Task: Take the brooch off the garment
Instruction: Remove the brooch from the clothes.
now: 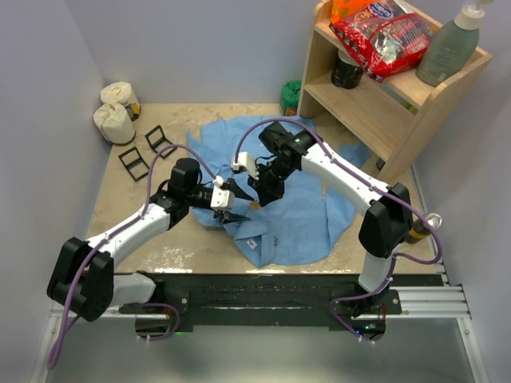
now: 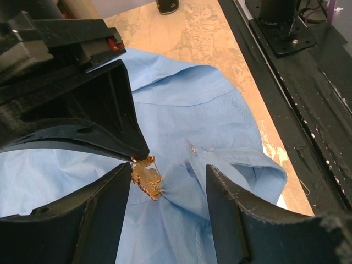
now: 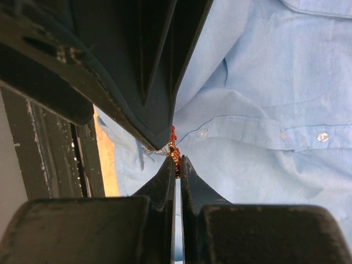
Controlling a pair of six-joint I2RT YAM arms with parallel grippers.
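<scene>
The light-blue shirt [image 1: 299,211] lies spread on the table. A gold brooch [image 2: 146,177] is pinned to a bunched fold of it. My right gripper [image 3: 179,160] is shut on the brooch [image 3: 174,147], pinching its edge at the fingertips. In the left wrist view its black fingers [image 2: 110,126] reach in from the upper left. My left gripper [image 2: 169,168] is open, with its jaws either side of the bunched cloth beside the brooch and one finger close against the brooch. In the top view both grippers meet over the shirt's left part, the left [image 1: 237,214] and the right [image 1: 263,190]; the brooch is a small tan spot between their fingertips there.
A wooden shelf [image 1: 383,104] stands at the back right with a snack bag [image 1: 383,36], a bottle [image 1: 451,48] and a dark jar [image 1: 347,72]. Two white sacks [image 1: 116,120] and black clips [image 1: 136,163] lie at the back left. A green object [image 1: 291,96] sits by the shelf.
</scene>
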